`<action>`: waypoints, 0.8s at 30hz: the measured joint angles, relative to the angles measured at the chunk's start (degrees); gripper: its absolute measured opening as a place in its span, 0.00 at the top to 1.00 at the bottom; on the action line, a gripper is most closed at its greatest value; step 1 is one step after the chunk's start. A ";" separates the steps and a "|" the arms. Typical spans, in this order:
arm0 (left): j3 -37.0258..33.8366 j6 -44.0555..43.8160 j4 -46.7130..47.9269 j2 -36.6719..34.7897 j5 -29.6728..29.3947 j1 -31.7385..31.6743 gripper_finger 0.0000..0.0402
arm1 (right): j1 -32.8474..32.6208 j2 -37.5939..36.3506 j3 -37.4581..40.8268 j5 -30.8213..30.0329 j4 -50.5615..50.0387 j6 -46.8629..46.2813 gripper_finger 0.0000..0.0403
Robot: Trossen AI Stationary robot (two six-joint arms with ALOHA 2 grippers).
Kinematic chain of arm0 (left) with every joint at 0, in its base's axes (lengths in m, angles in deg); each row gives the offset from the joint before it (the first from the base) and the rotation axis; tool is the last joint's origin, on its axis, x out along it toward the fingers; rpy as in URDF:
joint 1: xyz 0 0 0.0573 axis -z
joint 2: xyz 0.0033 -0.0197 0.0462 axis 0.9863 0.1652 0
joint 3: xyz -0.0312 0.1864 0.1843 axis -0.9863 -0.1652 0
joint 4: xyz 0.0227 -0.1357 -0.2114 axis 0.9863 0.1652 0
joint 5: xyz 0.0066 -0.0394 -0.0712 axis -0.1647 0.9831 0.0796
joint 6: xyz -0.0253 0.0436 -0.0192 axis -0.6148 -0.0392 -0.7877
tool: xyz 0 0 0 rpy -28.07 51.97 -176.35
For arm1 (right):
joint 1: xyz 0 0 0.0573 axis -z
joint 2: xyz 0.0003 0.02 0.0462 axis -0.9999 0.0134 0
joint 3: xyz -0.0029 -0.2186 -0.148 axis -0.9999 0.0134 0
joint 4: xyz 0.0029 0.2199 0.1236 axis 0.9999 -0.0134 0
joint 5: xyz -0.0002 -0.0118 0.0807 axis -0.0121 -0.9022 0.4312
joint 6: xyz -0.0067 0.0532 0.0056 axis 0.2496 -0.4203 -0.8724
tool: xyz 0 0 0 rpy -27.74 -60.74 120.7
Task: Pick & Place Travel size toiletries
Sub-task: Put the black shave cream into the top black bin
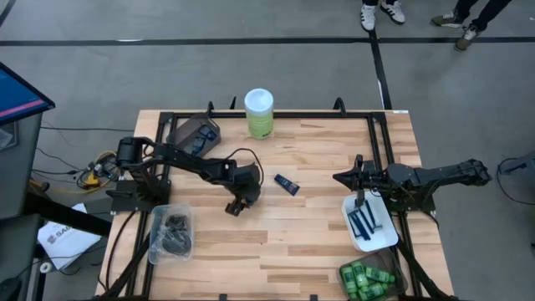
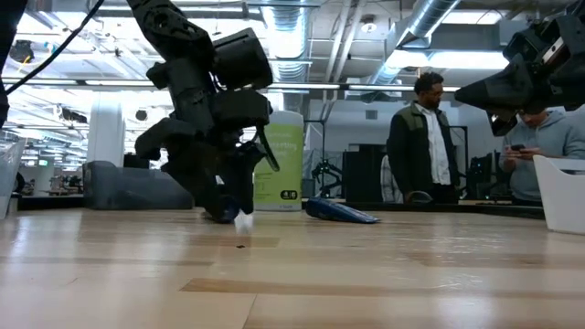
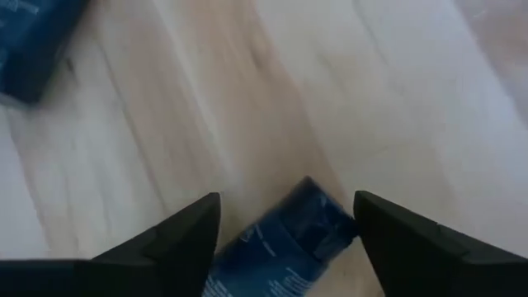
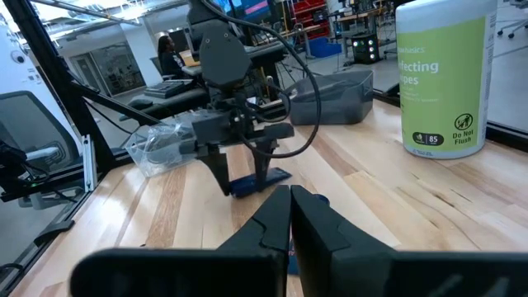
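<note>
The pale wooden bench (image 1: 292, 242) stands on a grey floor; behind it the low view opens into a workshop where two people (image 2: 422, 137) stand. From above, the left gripper (image 1: 235, 206) is near the bench's middle, fingers apart, and the left wrist view shows a dark navy tube (image 3: 280, 243) lying between them, its lower end cut off. A second navy tube (image 1: 287, 185) lies just beyond, toward the far edge where the green canister (image 1: 259, 113) stands. The right gripper (image 1: 345, 178) hangs by the right edge over a white tray (image 1: 383, 238) of blue razors (image 1: 364, 224), fingers together. Green bottles (image 1: 364, 279) fill the near right corner's bin; the left-edge bin's dark contents (image 1: 173, 234) are hard to make out.
</note>
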 joint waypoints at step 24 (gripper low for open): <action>-2.01 -10.14 4.79 -3.43 -4.10 0.00 0.67 | 0.00 0.00 0.00 0.00 -0.02 0.02 0.99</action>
